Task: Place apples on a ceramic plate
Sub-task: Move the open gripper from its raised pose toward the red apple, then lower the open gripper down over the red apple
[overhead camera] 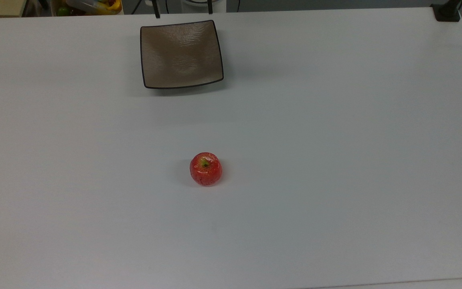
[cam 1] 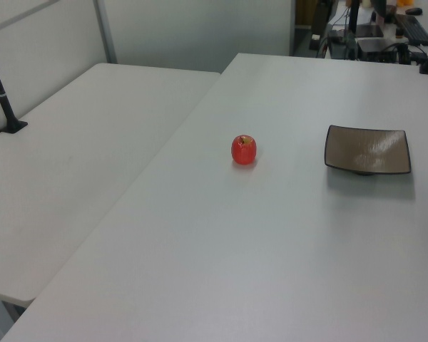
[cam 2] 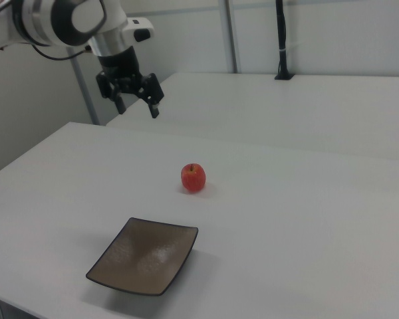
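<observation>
Small glossy red apple (overhead camera: 205, 169) sits stem-up mid white counter (overhead camera: 335, 140), well apart from the empty square taupe ceramic plate (overhead camera: 181, 54). Gripper (cam 2: 136, 103) hangs raised, fingers apart, holding nothing. Apple looks light, rigid, slick; likely best pinched across its widest middle.

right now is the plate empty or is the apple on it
Empty. The ceramic plate holds nothing; the apple sits apart on the white table.

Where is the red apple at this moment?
The apple stands on the white table, near the middle of the top view, apart from the ceramic plate lying above it.
</observation>
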